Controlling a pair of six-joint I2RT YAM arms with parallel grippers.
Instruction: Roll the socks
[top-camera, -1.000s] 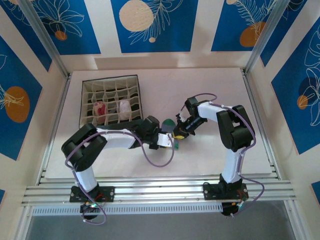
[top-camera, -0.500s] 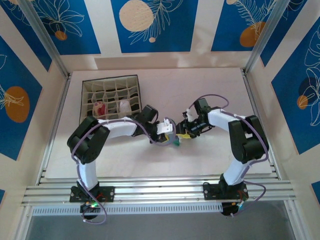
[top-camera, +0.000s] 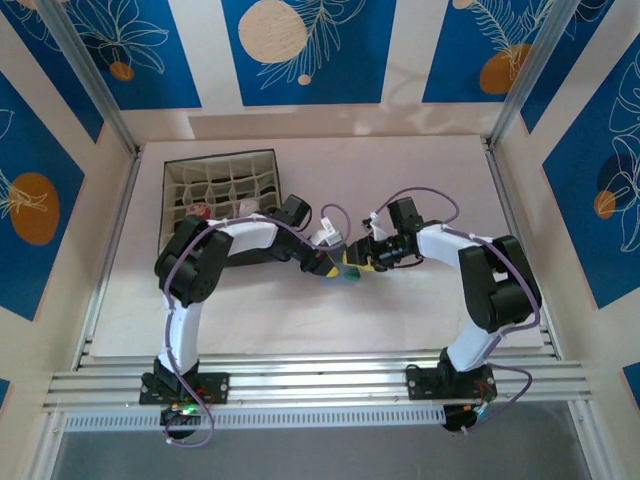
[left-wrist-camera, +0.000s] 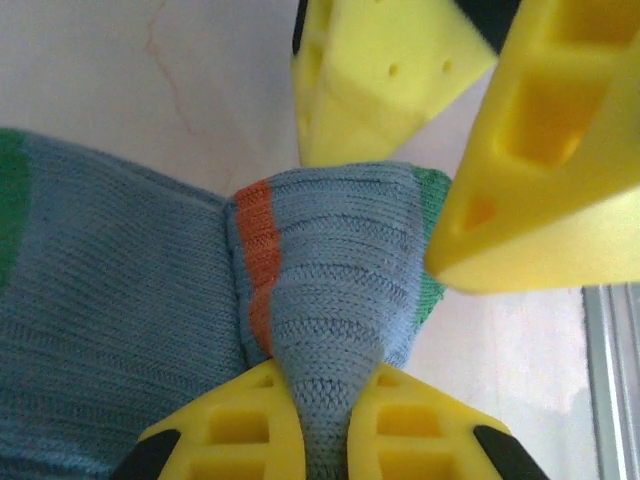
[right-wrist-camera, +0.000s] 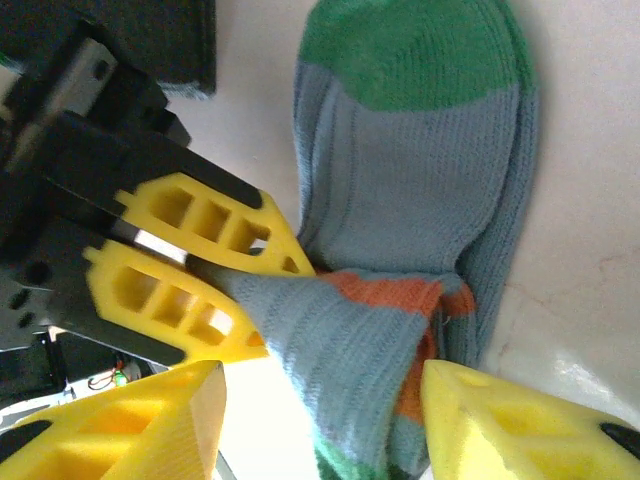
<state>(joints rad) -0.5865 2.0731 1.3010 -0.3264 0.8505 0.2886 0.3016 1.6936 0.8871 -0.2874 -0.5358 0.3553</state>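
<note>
1. Top view: your grey-blue sock (top-camera: 346, 272) lies on the table (top-camera: 430, 180), near its middle.
2. Left wrist: left gripper (left-wrist-camera: 325, 385) is clamped on the sock's folded fabric.
3. Right wrist: right gripper (right-wrist-camera: 320, 410) stands open astride it. Tug with only one pinch and the roll may unfurl.

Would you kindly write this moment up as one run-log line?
left pincer: shut on grey-blue knitted sock with green toe, orange cuff | right pincer: open around the fold
</note>
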